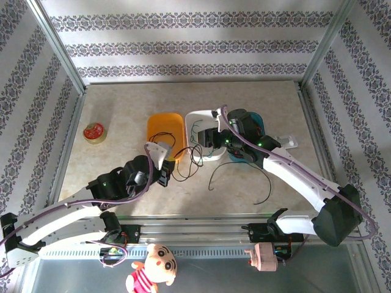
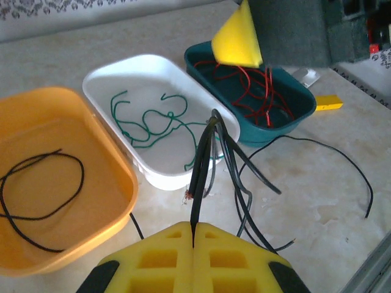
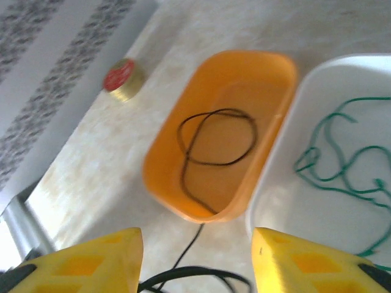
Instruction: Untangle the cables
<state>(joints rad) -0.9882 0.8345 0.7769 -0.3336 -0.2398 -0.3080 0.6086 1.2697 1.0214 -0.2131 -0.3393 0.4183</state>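
**A:** What is the left gripper point(image 2: 194, 227) doing?

**B:** It is clenching a bunch of black cables point(image 2: 204, 159), which are trailing from its grip onto the table point(image 2: 317, 201) beside the white tray point(image 2: 160, 178).

**A:** How should it be going on?

**B:** I'd be lifting slowly, letting strands slide free without jerking. The right gripper point(image 3: 197, 237), hanging spread and empty near the orange tray point(image 3: 157, 160), could be picking off one strand.

**A:** And farther off?

**B:** Green cable point(image 2: 149, 119) is lying in the white tray, red cables point(image 2: 256, 97) in the teal tray point(image 2: 281, 125), one black cable point(image 3: 217, 137) in the orange.

**A:** Any writing?

**B:** The tape roll point(image 3: 124, 79) is showing a red label, too blurred for reading.
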